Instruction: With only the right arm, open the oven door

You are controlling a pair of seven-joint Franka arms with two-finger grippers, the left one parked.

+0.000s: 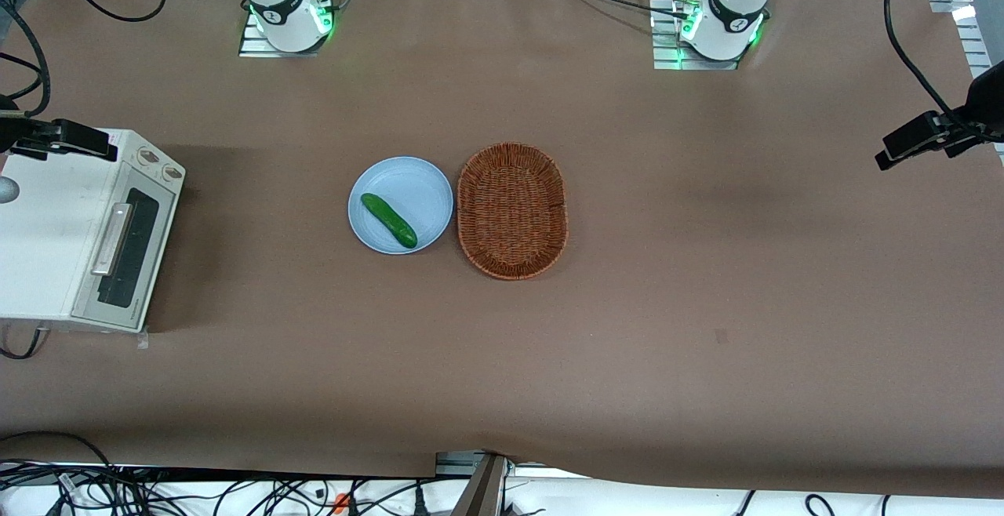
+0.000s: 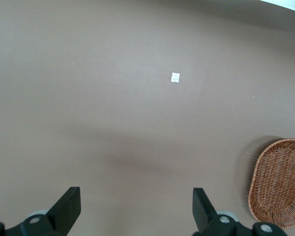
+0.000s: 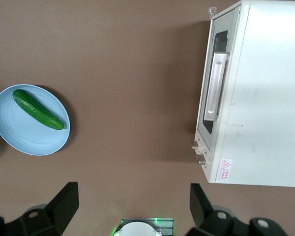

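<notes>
The cream-white toaster oven [image 1: 43,238] stands at the working arm's end of the table. Its oven door [image 1: 129,245] is shut, with a dark glass window and a silver bar handle [image 1: 112,238]. The right wrist view shows the door [image 3: 207,113] and its handle [image 3: 216,86] from above. My right gripper [image 3: 132,196] is open and empty, its black fingers [image 3: 66,196] wide apart, high above the table and near the oven. In the front view the right arm's base [image 1: 274,2] shows; the gripper is at the far left of that view.
A pale blue plate [image 1: 420,179] holding a green cucumber [image 1: 388,220] sits mid-table beside an oval wicker basket [image 1: 511,210]. Both lie away from the oven. In the front view my right gripper shows over the oven's top edge. The table has a brown cover.
</notes>
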